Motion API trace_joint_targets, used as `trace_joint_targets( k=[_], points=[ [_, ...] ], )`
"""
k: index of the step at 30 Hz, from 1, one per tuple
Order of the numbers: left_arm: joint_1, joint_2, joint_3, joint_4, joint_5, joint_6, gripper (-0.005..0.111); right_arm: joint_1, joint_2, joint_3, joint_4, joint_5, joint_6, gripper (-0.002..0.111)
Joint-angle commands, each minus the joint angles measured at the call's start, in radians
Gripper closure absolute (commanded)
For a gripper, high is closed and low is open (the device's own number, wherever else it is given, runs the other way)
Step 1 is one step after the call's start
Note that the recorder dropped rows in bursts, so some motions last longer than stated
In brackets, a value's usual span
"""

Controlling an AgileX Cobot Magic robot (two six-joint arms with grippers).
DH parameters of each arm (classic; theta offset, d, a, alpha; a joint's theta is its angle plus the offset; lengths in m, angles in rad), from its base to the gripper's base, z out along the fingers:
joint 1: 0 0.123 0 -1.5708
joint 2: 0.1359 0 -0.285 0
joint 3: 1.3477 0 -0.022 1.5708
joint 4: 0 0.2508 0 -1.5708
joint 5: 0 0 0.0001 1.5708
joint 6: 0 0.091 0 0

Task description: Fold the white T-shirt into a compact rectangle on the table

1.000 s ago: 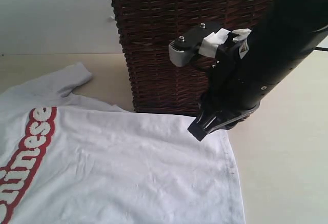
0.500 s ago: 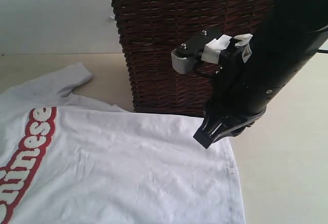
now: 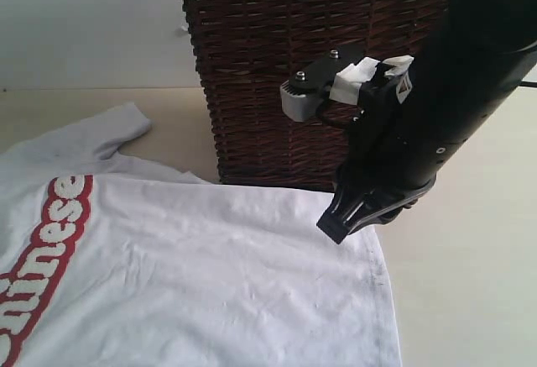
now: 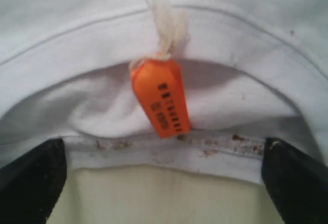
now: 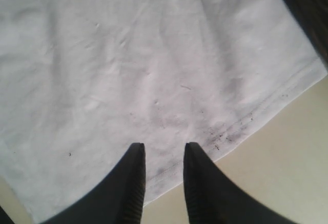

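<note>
Right end effector (image 5: pixel 164 149) well above the bottom hem (image 5: pixel 266 106) of the white T-shirt (image 3: pixel 210 275), fingers only a little apart, pinching nothing. Left end effector (image 4: pixel 164 183) spread wide at the collar (image 4: pixel 154 152), near the orange tag (image 4: pixel 161 101). White T-shirt flat on the desk (image 3: pixel 470 283), no fold visible, so probably all folding left. Basket (image 3: pixel 277 73) close against the far edge; open desk beyond the hem for moving.

My left gripper (image 4: pixel 164 183) has its jaws spread wide, one black finger (image 4: pixel 31 180) at each far edge of my wrist view. My right arm (image 3: pixel 453 107) slants down from the upper right (quite steeply). My right gripper (image 5: pixel 161 157) points downward, its two fingers (image 5: pixel 134 183) only a narrow gap apart.
</note>
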Motion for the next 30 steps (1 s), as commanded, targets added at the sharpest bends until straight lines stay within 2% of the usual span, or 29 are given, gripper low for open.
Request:
trace_joint_targets(
  k=[1, 30],
  points=[
    [0.004, 0.016, 0.0, -0.006, 0.069, 0.046, 0.001, -0.004, -0.004, -0.006, -0.006, -0.002, -0.009, 0.08],
    [0.004, 0.061, 0.0, 0.0, 0.057, 0.046, 0.001, -0.004, -0.004, -0.006, -0.006, -0.002, -0.039, 0.08]
  ],
)
